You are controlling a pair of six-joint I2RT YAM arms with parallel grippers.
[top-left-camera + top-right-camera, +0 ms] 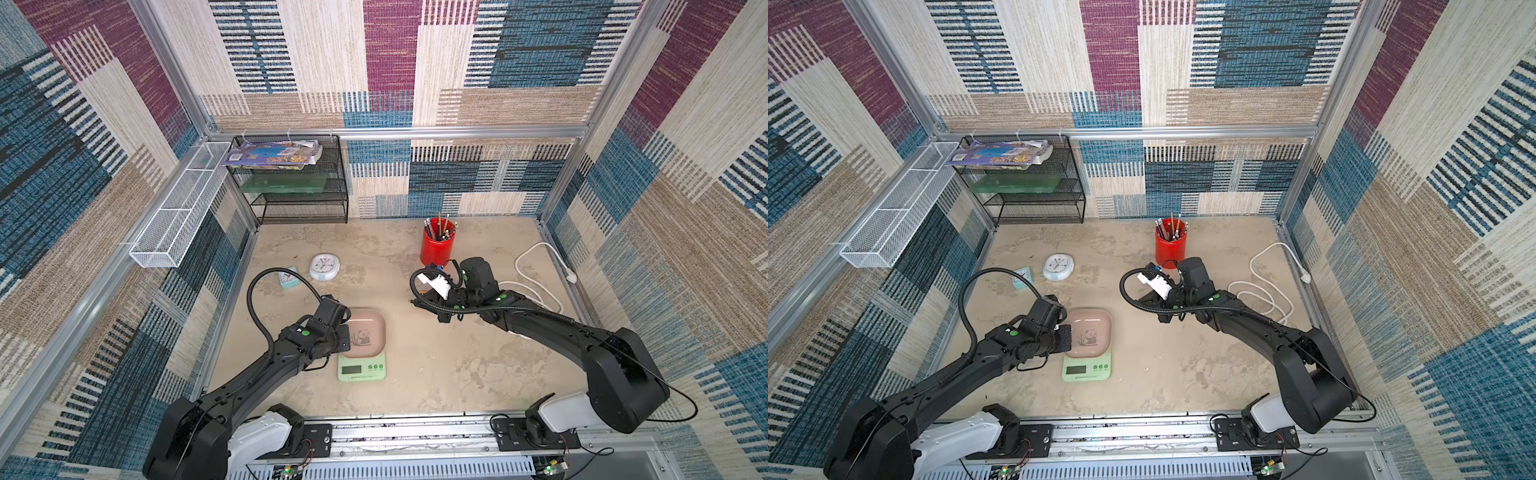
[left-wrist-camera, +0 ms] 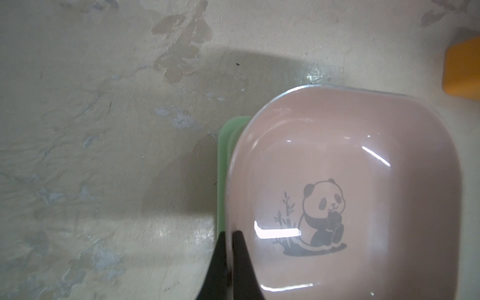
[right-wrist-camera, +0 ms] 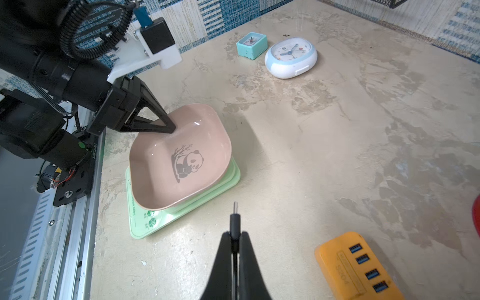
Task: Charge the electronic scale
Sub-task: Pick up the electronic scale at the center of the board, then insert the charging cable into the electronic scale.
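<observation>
Mint-green and flat, the electronic scale (image 1: pixel 360 371) lies on the desk (image 1: pixel 436 365) near its front edge, between the two arms, with its dark display and green buttons toward the front. Its pink tray (image 1: pixel 370 332), printed with a panda, sits on top and covers the rear part. The left gripper (image 2: pixel 230 233) is pinched shut on the tray's rim at the left side, one finger inside the tray and one outside, as the left wrist view shows. The right gripper (image 3: pixel 235 235) is closed on a black charging plug (image 3: pixel 235 220), whose metal tip sticks out past the fingertips and points toward the scale, apart from it. An orange power strip (image 3: pixel 358 267) with blue ports lies beside that gripper. Farther back stand a round white clock (image 1: pixel 324 267), a small teal clock (image 3: pixel 251 44) and a red pen cup (image 1: pixel 437 247). A white cable (image 1: pixel 536 266) loops by the right wall.
</observation>
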